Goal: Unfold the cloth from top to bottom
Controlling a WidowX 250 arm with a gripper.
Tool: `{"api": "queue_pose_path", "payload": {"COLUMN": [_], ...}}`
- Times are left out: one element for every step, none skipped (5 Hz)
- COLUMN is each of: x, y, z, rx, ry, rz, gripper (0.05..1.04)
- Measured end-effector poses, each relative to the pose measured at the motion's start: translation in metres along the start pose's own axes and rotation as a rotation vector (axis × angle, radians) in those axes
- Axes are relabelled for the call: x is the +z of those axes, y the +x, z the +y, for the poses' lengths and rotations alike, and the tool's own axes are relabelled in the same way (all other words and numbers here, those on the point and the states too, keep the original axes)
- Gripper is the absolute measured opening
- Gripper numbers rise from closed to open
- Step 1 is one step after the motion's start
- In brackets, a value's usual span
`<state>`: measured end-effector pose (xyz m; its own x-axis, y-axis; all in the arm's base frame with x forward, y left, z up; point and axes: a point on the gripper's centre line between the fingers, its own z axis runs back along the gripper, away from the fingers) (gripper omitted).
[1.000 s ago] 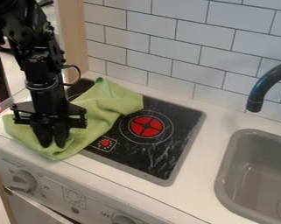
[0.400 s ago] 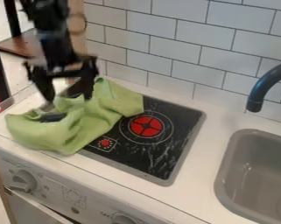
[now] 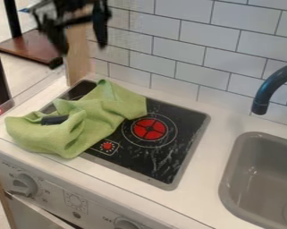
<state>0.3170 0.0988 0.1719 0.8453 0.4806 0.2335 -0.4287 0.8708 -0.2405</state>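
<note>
Gripper (image 3: 82,46) up and off the cloth (image 3: 103,112) since the earlier frames — now above it, upper left, fingers spread wide, nothing held.
Cloth's near-left part is rumpled vs the first frame, w/ a raised fold round a dark patch (image 3: 54,120) (can't tell if it's an obj or hob showing thru). Cloth lies across the left side of the hob (image 3: 169,154) and onto the counter (image 3: 206,152) at front left, far corner toward the wall (image 3: 187,58). Step in hand, prob: between grasps, unfold incomplete. Next move — lower to the top layer, pinch its edge only, pull toward the front; too deep a grab likely drags the whole bundle.
</note>
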Motion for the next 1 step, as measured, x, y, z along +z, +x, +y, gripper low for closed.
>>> {"api": "queue_pose_path", "payload": {"x": [0.0003], "y": [-0.0011], "z": [-0.0001], "rx": [0.000], "ry": [0.000], "rz": [0.008], "gripper": [0.999]}}
